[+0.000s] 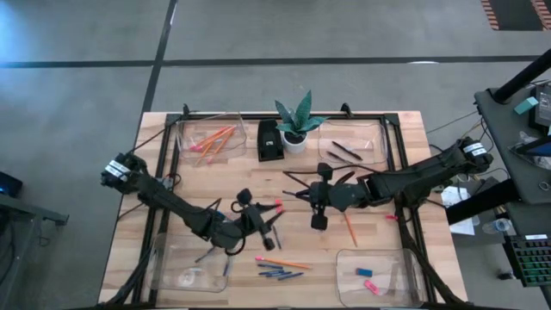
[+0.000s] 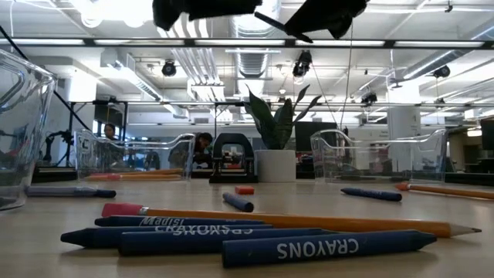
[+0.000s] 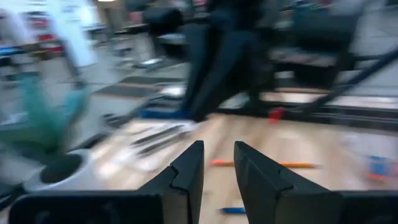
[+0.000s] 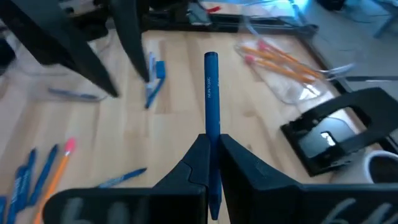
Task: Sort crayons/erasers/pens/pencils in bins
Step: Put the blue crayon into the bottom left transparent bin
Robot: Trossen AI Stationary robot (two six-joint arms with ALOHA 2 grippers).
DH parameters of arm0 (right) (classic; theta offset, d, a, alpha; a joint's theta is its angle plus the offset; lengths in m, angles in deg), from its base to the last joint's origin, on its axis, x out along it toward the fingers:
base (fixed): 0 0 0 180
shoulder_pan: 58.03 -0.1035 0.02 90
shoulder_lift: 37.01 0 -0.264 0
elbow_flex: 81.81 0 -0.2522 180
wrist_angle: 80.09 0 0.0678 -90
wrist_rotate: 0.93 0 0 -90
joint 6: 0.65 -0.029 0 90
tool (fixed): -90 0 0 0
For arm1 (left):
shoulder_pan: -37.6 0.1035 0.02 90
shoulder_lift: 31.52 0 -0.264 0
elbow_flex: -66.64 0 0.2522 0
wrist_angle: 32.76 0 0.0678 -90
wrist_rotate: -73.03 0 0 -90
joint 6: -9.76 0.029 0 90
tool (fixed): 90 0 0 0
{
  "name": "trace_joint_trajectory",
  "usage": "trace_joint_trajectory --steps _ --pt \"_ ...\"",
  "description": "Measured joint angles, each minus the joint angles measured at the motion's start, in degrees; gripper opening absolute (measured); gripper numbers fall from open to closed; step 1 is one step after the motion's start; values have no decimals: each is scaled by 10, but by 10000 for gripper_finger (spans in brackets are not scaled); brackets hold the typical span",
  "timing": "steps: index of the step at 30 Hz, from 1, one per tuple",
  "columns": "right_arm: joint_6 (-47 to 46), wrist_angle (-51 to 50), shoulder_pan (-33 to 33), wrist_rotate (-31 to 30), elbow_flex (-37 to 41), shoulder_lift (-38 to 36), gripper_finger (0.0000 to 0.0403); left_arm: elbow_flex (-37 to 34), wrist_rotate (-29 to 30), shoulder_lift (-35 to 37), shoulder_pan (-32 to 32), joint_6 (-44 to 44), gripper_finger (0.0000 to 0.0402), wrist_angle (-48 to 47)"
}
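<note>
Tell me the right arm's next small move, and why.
Probably swing the right gripper, shut on a blue stick, toward the left gripper to hand the stick over. The stick looks like a crayon, though I can't be sure. Some pencils, dark pens and erasers already lie in three of the bins. The left gripper hovers open nearby, so go slowly.

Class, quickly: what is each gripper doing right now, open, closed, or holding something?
Left gripper: open, holding nothing, above the table's middle.
Right gripper: shut on a blue crayon, raised over the table.
</note>
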Motion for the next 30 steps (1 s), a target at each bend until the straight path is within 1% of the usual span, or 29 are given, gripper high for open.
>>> trace_joint_trajectory --steps 1,3,9,11,13,14,17,21,24,25,27,30 --pt "5 -8 0 8 -6 0 13 0 -23 5 1 1 75 0" --pt "11 -28 0 15 -21 0 13 0 -37 17 1 6 75 -7" --pt "45 -91 0 18 -82 0 13 -2 -37 48 7 61 75 -11" --pt "55 -107 0 18 -105 0 13 -2 -36 56 9 97 75 -12" --pt "66 -122 0 18 -123 0 13 -1 -19 62 13 138 75 -10" --pt "69 -125 0 18 -129 0 13 0 -6 65 13 144 75 -8" --pt "73 -137 0 18 -145 0 13 0 5 66 17 133 68 -5" --pt "72 -151 0 19 -157 0 13 -1 2 66 16 98 39 -5" --pt "69 -152 0 31 -159 0 13 -1 -3 67 16 83 31 -4" --pt "71 -152 0 43 -159 0 13 -1 -8 66 16 84 32 -2" --pt "74 -146 0 71 -158 0 13 -1 -37 67 17 86 40 6" --pt "87 -133 0 97 -158 1 13 -1 -111 67 17 92 64 9"
